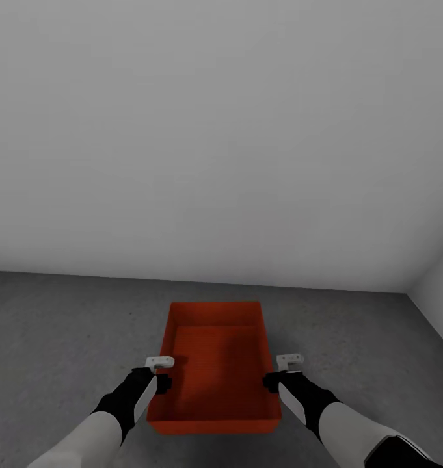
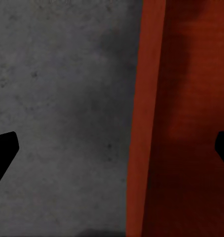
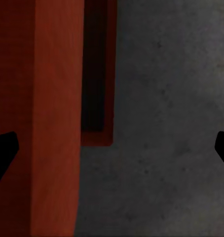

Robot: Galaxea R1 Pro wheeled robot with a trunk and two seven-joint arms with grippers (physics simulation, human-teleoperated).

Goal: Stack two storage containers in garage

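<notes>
Both end effectors, L (image 1: 161,362) & R (image 1: 287,359), apart astride container (image 1: 214,364) walls at 9/3 o'clock; garage floor (image 1: 65,325) beneath, prob. stacking.

The head camera looks forward and down from above onto the floor (image 1: 65,325), facing a plain wall (image 1: 221,130), with the bin (image 1: 214,364) near and centred between both arms. The left wrist camera looks steeply down, close over the bin's left wall (image 2: 144,123). The right wrist camera does likewise over its right wall (image 3: 55,123). All three views share bin and floor.
</notes>
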